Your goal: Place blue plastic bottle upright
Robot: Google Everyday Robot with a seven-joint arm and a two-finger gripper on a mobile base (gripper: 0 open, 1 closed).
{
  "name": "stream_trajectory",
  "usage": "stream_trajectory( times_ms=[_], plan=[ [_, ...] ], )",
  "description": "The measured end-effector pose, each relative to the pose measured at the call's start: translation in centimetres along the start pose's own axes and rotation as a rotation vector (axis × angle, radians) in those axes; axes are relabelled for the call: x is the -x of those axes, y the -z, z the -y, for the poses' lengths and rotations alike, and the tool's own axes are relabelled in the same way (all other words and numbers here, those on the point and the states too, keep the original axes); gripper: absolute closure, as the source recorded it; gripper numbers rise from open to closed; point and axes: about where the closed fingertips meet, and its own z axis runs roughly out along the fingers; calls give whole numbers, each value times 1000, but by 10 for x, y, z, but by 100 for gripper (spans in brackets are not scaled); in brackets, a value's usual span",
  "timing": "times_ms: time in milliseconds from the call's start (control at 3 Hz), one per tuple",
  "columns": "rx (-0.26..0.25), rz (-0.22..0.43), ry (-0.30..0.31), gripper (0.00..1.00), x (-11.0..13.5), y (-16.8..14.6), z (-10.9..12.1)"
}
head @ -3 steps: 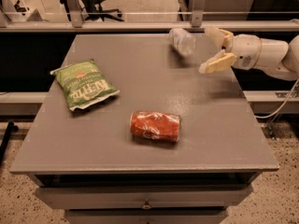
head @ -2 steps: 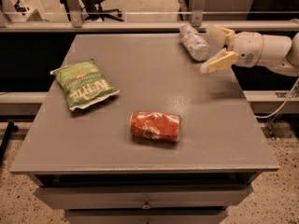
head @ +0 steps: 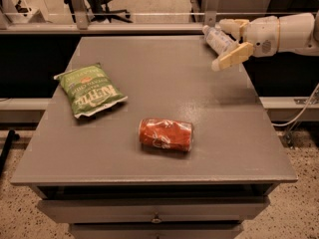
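The blue plastic bottle [head: 216, 37], clear with a white cap and a pale label, is tilted with its cap up and to the left. It sits between the two cream fingers of my gripper [head: 227, 42] over the table's far right corner. The gripper is open and reaches in from the right on a white arm. One finger [head: 232, 58] shows in front of the bottle and the other [head: 230, 24] behind it. The bottle's base is hidden by the gripper.
A crushed red soda can [head: 166, 134] lies on its side near the front middle of the grey table [head: 164, 83]. A green chip bag [head: 90, 90] lies at the left. Drawers are below the front edge, and a rail runs behind the table.
The bottle has moved to the right, towards the table's far right corner. The can and the chip bag have not moved.
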Motion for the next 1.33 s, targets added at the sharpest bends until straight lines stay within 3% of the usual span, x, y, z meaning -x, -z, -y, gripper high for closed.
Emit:
stream_trajectory(
  times_ms=[333,667,1333],
  plan=[
    [-28,-117,-7,0,0,-2,10],
    [-102,-256,-41,0,-4,-3,25],
    [-362,-506,-217,0,-17,1,79]
  ],
)
